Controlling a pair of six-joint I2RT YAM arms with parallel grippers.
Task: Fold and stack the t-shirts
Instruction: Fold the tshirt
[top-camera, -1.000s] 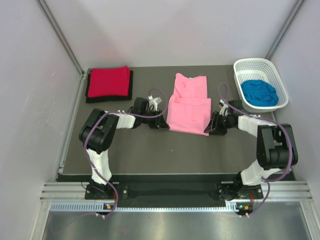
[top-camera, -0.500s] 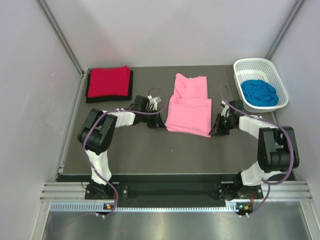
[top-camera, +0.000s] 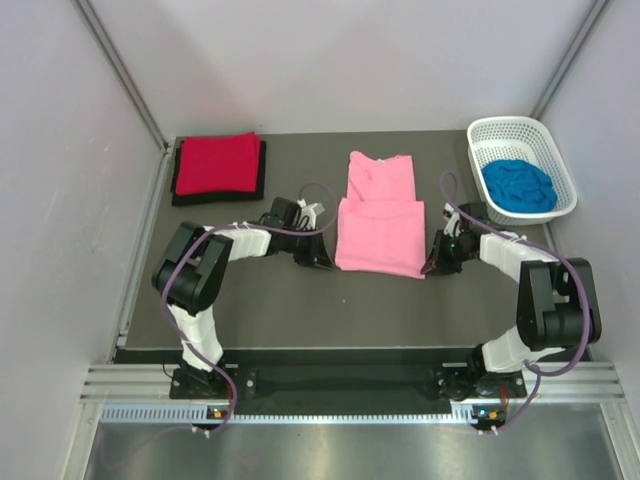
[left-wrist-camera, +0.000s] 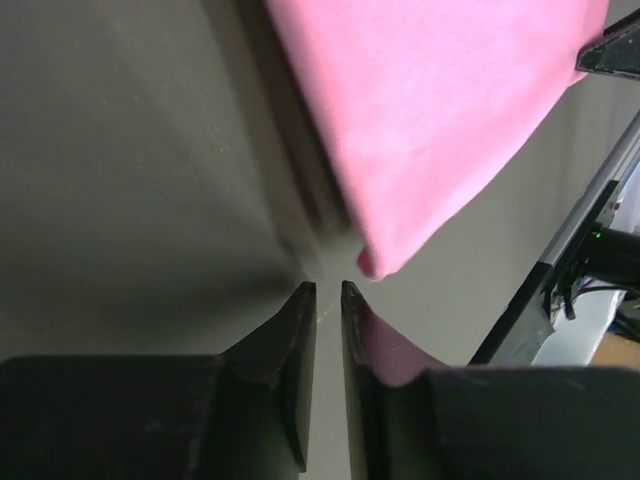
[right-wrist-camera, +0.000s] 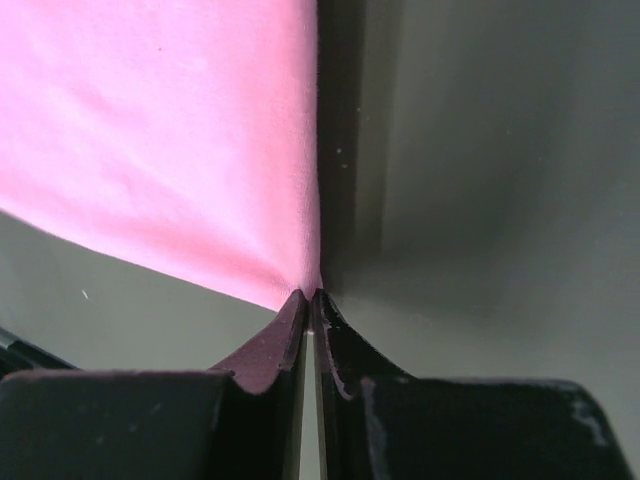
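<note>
The light pink t-shirt (top-camera: 378, 235) lies mid-table, its near half folded over. My right gripper (top-camera: 432, 262) (right-wrist-camera: 309, 295) is shut on its near right corner, and the pink cloth (right-wrist-camera: 160, 130) runs into the fingertips. My left gripper (top-camera: 325, 258) (left-wrist-camera: 322, 288) is at the near left corner. Its jaws stand a narrow slit apart with nothing between them, and the pink corner (left-wrist-camera: 368, 262) hangs just past the right fingertip. A folded red t-shirt (top-camera: 218, 162) lies on a black one (top-camera: 178, 195) at the back left. The bright blue t-shirt (top-camera: 518, 185) sits crumpled in the basket.
The white lattice basket (top-camera: 508, 126) stands at the back right corner, close behind the right arm. Grey walls and metal frame posts close in the table on three sides.
Both grippers closed in on the pink shirt's near corners and their jaws came together. The right one took the corner, and the folded half shifted slightly to the right.
</note>
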